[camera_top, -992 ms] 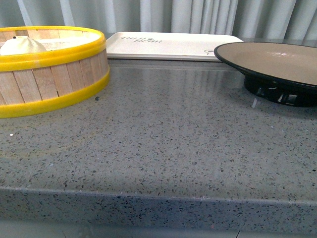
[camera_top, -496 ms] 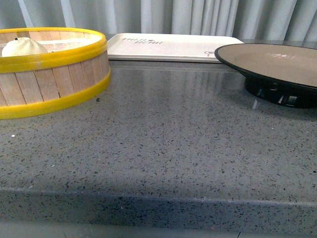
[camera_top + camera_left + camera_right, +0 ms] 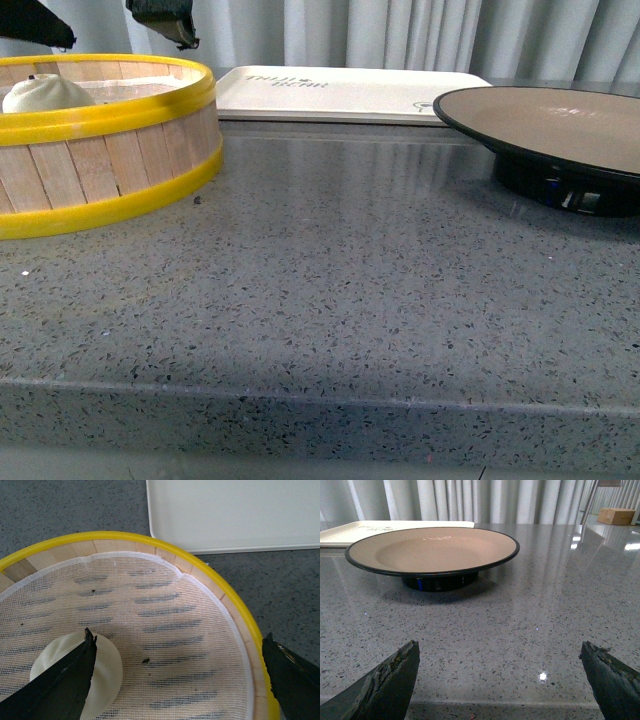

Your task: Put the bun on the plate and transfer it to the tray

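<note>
The white bun [image 3: 45, 92] lies in the yellow-rimmed steamer basket [image 3: 110, 160] at the left. My left gripper [image 3: 100, 22] hangs open above the basket. In the left wrist view it [image 3: 178, 636] is open over the basket's cloth liner, and one finger partly covers the bun [image 3: 107, 672]. The brown plate with a black rim [image 3: 560, 125] stands at the right. The cream-white tray [image 3: 340, 92] lies at the back. My right gripper [image 3: 498, 647] is open and empty, low over the counter in front of the plate [image 3: 432, 550]. It does not show in the front view.
The grey speckled counter [image 3: 330, 300] has its front edge near the camera. Curtains hang behind. The tray [image 3: 235, 510] lies just beyond the basket's rim [image 3: 220, 585]. A cardboard box [image 3: 617, 515] stands far off beyond the counter.
My left gripper's fingers have come into the front view at the top left, above the basket. The bun, plate and tray have not moved.
</note>
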`<action>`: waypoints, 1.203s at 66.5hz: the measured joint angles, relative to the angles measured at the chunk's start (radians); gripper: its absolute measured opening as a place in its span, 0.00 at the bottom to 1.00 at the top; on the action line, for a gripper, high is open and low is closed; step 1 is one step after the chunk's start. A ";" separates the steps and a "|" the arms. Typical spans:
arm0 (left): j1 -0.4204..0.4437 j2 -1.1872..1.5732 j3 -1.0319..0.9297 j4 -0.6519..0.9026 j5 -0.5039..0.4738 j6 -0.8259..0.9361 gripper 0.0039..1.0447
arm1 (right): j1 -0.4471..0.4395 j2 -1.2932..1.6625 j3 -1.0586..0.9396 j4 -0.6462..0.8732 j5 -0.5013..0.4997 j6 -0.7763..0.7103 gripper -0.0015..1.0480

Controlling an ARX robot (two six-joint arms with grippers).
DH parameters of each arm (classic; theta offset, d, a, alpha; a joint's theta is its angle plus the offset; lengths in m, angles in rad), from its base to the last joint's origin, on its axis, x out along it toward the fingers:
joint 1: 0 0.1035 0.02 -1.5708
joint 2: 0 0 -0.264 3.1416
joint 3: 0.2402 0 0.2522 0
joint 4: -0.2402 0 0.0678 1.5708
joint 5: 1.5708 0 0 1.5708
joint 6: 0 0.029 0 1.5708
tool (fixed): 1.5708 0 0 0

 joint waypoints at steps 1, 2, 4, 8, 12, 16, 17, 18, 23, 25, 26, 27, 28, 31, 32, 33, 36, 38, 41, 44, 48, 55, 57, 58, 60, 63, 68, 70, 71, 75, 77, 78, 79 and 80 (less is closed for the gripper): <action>0.001 0.002 0.002 -0.002 -0.001 0.000 0.94 | 0.000 0.000 0.000 0.000 0.000 0.000 0.92; 0.002 0.003 0.005 -0.003 -0.007 0.000 0.94 | 0.000 0.000 0.000 0.000 0.000 0.000 0.92; 0.007 0.007 0.010 -0.004 -0.019 0.002 0.94 | 0.000 0.000 0.000 0.000 0.000 0.000 0.92; 0.015 0.009 0.015 -0.003 -0.038 0.014 0.94 | 0.000 0.000 0.000 0.000 0.000 0.000 0.92; 0.024 0.009 0.016 0.008 -0.073 0.036 0.94 | 0.000 0.000 0.000 0.000 0.000 0.000 0.92; 0.035 0.009 0.016 0.018 -0.072 0.053 0.94 | 0.000 0.000 0.000 0.000 0.000 0.000 0.92; 0.037 0.009 0.016 0.018 -0.073 0.054 0.94 | 0.000 0.000 0.000 0.000 0.000 0.000 0.92; 0.040 0.009 0.016 0.018 -0.075 0.059 0.94 | 0.000 0.000 0.000 0.000 0.000 0.000 0.92; 0.055 0.009 0.016 0.011 -0.072 0.072 0.94 | 0.000 0.000 0.000 0.000 0.000 0.000 0.92; 0.061 0.009 0.016 0.000 -0.068 0.073 0.94 | 0.000 0.000 0.000 0.000 0.000 0.000 0.92; 0.061 0.009 0.015 -0.002 -0.068 0.074 0.94 | 0.000 0.000 0.000 0.000 0.000 0.000 0.92; 0.064 0.009 0.014 -0.004 -0.068 0.074 0.94 | 0.000 0.000 0.000 0.000 0.000 0.000 0.92; 0.065 0.009 0.013 -0.005 -0.066 0.074 0.94 | 0.000 0.000 0.000 0.000 0.000 0.000 0.92; 0.068 0.009 0.010 -0.009 -0.066 0.076 0.94 | 0.000 0.000 0.000 0.000 0.000 0.000 0.92; 0.068 0.009 0.009 -0.010 -0.065 0.077 0.94 | 0.000 0.000 0.000 0.000 0.000 0.000 0.92; 0.071 0.009 0.006 -0.012 -0.064 0.077 0.94 | 0.000 0.000 0.000 0.000 0.000 0.000 0.92; 0.074 0.009 -0.002 -0.018 -0.060 0.080 0.94 | 0.000 0.000 0.000 0.000 0.000 0.000 0.92; 0.076 0.009 -0.006 -0.022 -0.057 0.080 0.94 | 0.000 0.000 0.000 0.000 0.000 0.000 0.92; 0.079 0.009 -0.018 -0.024 -0.054 0.084 0.94 | 0.000 0.000 0.000 0.000 0.000 0.000 0.92; 0.082 0.009 -0.023 -0.025 -0.050 0.087 0.94 | 0.000 0.000 0.000 0.000 0.000 0.000 0.92; 0.085 0.009 -0.027 -0.025 -0.050 0.092 0.94 | 0.000 0.000 0.000 0.000 0.000 0.000 0.92; 0.087 0.009 -0.030 -0.025 -0.050 0.094 0.94 | 0.000 0.000 0.000 0.000 0.000 0.000 0.92; 0.088 0.009 -0.031 -0.025 -0.050 0.095 0.94 | 0.000 0.000 0.000 0.000 0.000 0.000 0.92; 0.088 0.010 -0.031 -0.025 -0.050 0.095 0.94 | 0.000 0.000 0.000 0.000 0.000 0.000 0.92; 0.088 0.010 -0.031 -0.025 -0.051 0.096 0.92 | 0.000 0.000 0.000 0.000 0.000 0.000 0.92; 0.088 0.011 -0.031 -0.024 -0.051 0.096 0.84 | 0.000 0.000 0.000 0.000 0.000 0.000 0.92; 0.087 0.015 -0.031 -0.023 -0.054 0.096 0.72 | 0.000 0.000 0.000 0.000 0.000 0.000 0.92; 0.086 0.017 -0.031 -0.023 -0.058 0.096 0.67 | 0.000 0.000 0.000 0.000 0.000 0.000 0.92; 0.085 0.017 -0.031 -0.023 -0.059 0.096 0.65 | 0.000 0.000 0.000 0.000 0.000 0.000 0.92; 0.083 0.019 -0.033 -0.021 -0.063 0.096 0.53 | 0.000 0.000 0.000 0.000 0.000 0.000 0.92; 0.082 0.021 -0.033 -0.017 -0.064 0.096 0.46 | 0.000 0.000 0.000 0.000 0.000 0.000 0.92; 0.081 0.021 -0.033 -0.016 -0.066 0.096 0.43 | 0.000 0.000 0.000 0.000 0.000 0.000 0.92; 0.080 0.022 -0.033 -0.015 -0.066 0.096 0.39 | 0.000 0.000 0.000 0.000 0.000 0.000 0.92; 0.080 0.022 -0.033 -0.015 -0.067 0.096 0.38 | 0.000 0.000 0.000 0.000 0.000 0.000 0.92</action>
